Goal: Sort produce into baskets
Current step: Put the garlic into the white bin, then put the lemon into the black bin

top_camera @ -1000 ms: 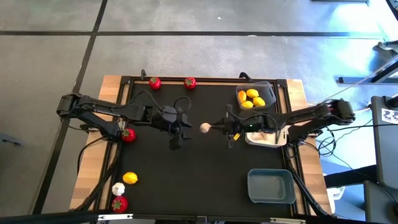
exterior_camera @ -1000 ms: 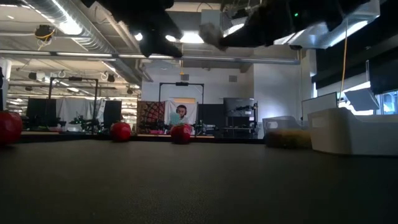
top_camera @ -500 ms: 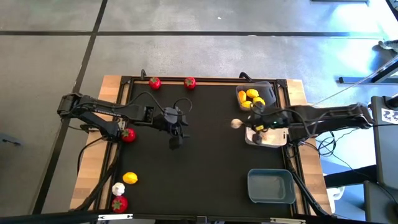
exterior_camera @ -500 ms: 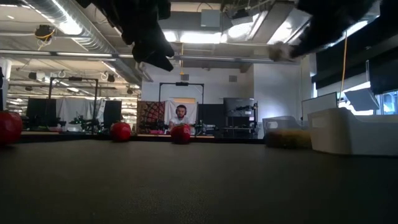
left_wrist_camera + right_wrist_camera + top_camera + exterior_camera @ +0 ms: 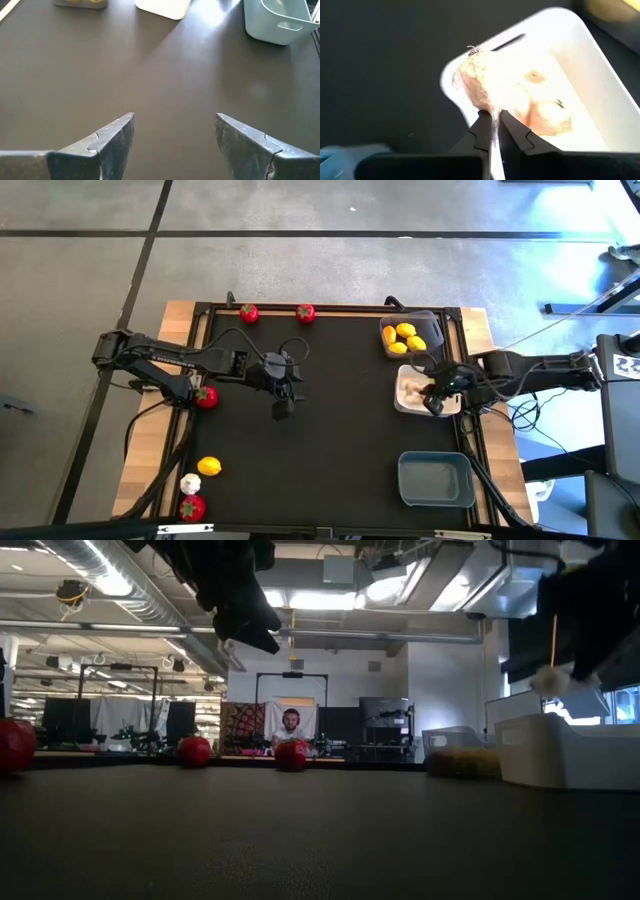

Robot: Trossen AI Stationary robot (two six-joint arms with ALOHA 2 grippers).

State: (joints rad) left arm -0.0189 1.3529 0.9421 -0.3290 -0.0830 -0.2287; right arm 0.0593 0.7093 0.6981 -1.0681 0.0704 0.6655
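Observation:
My right gripper (image 5: pixel 430 396) is shut on a small white garlic bulb (image 5: pixel 479 82) over the white basket (image 5: pixel 444 408), which holds other bulbs (image 5: pixel 547 116). In the low view the bulb (image 5: pixel 548 680) hangs above the basket's rim (image 5: pixel 560 725). My left gripper (image 5: pixel 283 406) is open and empty above the mat's middle, and nothing lies between its fingers (image 5: pixel 175 135). The dark grey basket (image 5: pixel 430 322) holds lemons (image 5: pixel 404 338). The blue-grey basket (image 5: pixel 435 498) stands at the near right. My right gripper pinches a thin bit at the garlic bulb's end (image 5: pixel 492 114) between its two fingertips. The bulb sits just beyond the fingertips (image 5: pixel 482 127). It is lifted clear, over the white basket's left end.
Two red fruits (image 5: pixel 249 312) (image 5: pixel 305 311) lie at the far edge and one (image 5: pixel 206 397) lies by the left arm. A lemon (image 5: pixel 209 466), a garlic bulb (image 5: pixel 190 483) and a red fruit (image 5: pixel 191 507) lie at the near left. A person (image 5: pixel 291 723) sits far behind the table.
My right gripper has carried the garlic bulb from the mat's middle toward the table's right edge and down, to a place over the white basket. It has stayed shut on the bulb. My left gripper has drawn back slightly toward the left.

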